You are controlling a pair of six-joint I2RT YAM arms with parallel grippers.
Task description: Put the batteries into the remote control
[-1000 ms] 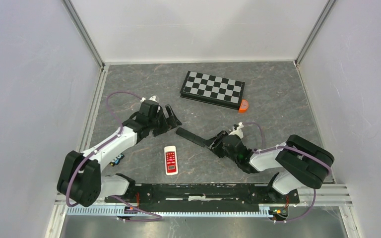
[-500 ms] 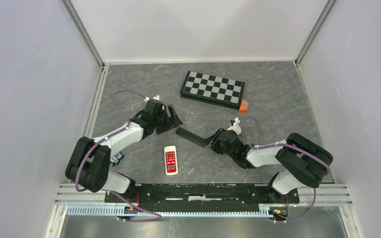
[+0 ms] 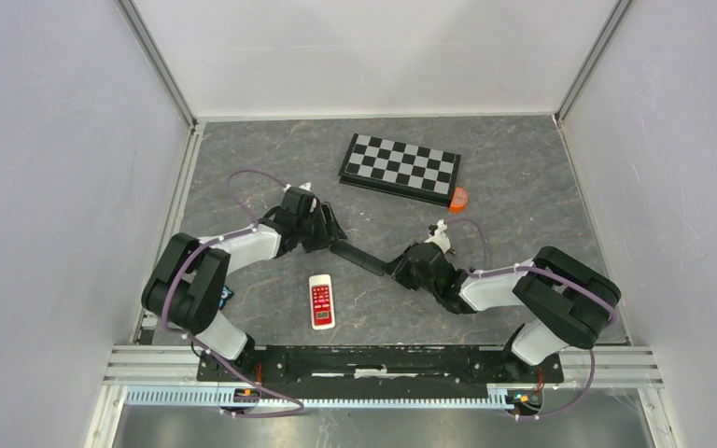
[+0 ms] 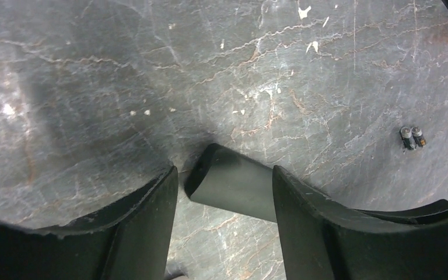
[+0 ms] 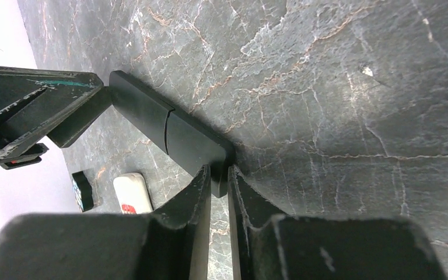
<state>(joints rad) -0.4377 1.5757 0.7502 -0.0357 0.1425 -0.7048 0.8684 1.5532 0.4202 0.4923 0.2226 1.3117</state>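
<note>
Two batteries lie side by side on the gray tabletop. They are touching each other. They are out in the open, not inside any remote. In the left wrist view they sit well off to one side of the black remote.

The black remote is long and flat. It lies on the tabletop between the two arms. A thin line runs across it near the middle, like the edge of a lid. The lid looks shut, and I cannot tell what is inside.

The left claw is spread wide around one end of the black remote. A gap shows between one finger and the remote. The other finger is right up against it, but I cannot tell if it touches.

The right claw is at the other end. Its two fingers are almost pressed together. They hold nothing between their tips.

A small white remote with red buttons lies face up near the front, between the two arms. It is apart from both claws.

A checkered board lies flat near the back of the tabletop. A little orange piece sits right at its corner.
</note>
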